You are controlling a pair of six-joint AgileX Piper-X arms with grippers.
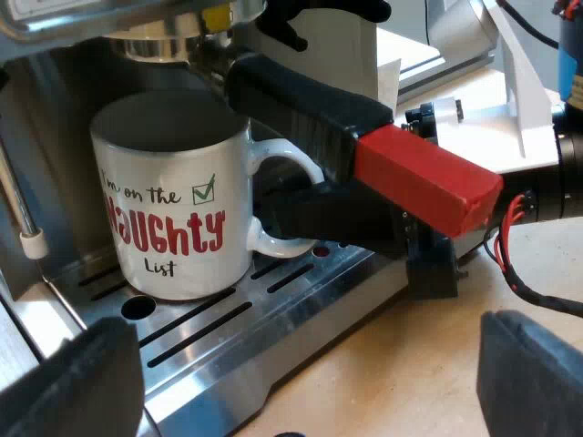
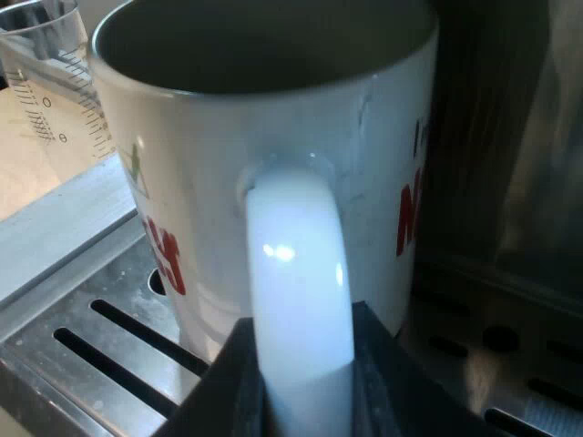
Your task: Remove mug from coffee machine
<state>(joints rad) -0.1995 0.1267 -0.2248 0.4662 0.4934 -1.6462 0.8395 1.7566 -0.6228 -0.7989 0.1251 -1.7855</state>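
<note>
- Pale wooden tabletop (image 1: 401,364) nearest, meeting the edge of a slotted metal drip tray (image 1: 228,319).
- Left gripper (image 1: 310,373) hovering over that edge, black fingers (image 1: 82,382) spread wide, holding nothing.
- Right gripper (image 2: 305,373) clamped on the handle (image 2: 301,273) of the mug (image 2: 273,137), with one black finger pressed against each side of the white loop, low on the loop.
- Mug upright on the drip tray, white, with red and green lettering on its side. Inside dark and shadowed; cannot tell whether anything is in it.
- Holder (image 1: 310,109) locked into the front of the espresso machine (image 2: 510,137), its metal basket directly above the mug. Dark handle jutting out over the right gripper, red end (image 1: 424,177) outermost.
- Thin steam pipe (image 1: 18,200) hanging beside the mug, apart from it, white tip just above the tray.
- Measuring glass (image 2: 41,82) beyond the mug, standing off the tray on the tabletop. Clear with printed marks, looks empty.
- Steel back wall of the machine just behind the mug.
</note>
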